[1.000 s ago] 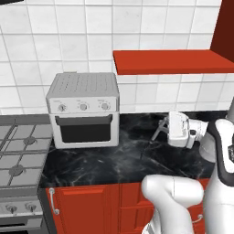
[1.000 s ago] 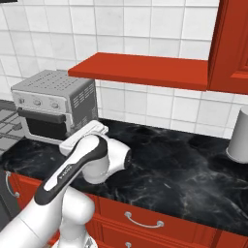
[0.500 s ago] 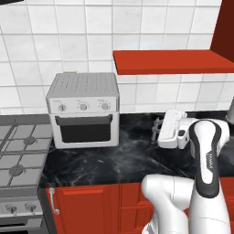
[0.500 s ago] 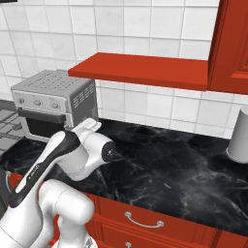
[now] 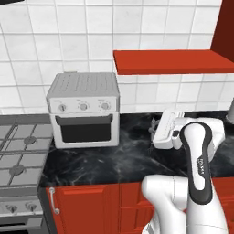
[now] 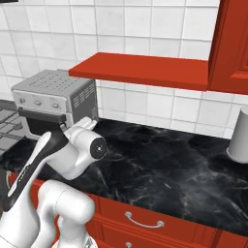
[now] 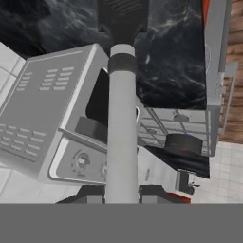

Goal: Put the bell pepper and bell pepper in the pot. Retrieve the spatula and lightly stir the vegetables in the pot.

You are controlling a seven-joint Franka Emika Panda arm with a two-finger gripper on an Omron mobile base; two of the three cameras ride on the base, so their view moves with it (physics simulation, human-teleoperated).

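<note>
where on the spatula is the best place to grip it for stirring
Grip the spatula by its straight handle, at the end away from the dark slotted head, closing across its narrow width. The claw is shut on it there.

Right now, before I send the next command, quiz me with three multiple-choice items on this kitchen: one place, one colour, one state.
1. Where does the toaster oven stand?
A. on the floor
B. on the black counter, beside the stove
C. in a sink

2. What colour is the wall shelf?
A. white
B. black
C. red

3. What state is the gripper in?
A. shut on the spatula
B. open and empty
C. shut on a cup

Key:
1 B: the left base view shows it on the dark marble counter with the burners right next to it.
2 C: both base views show a bright red board on the white tiles.
3 A: in the hand view the spatula's pale handle runs up from between the two finger tips to its dark slotted head.
</note>
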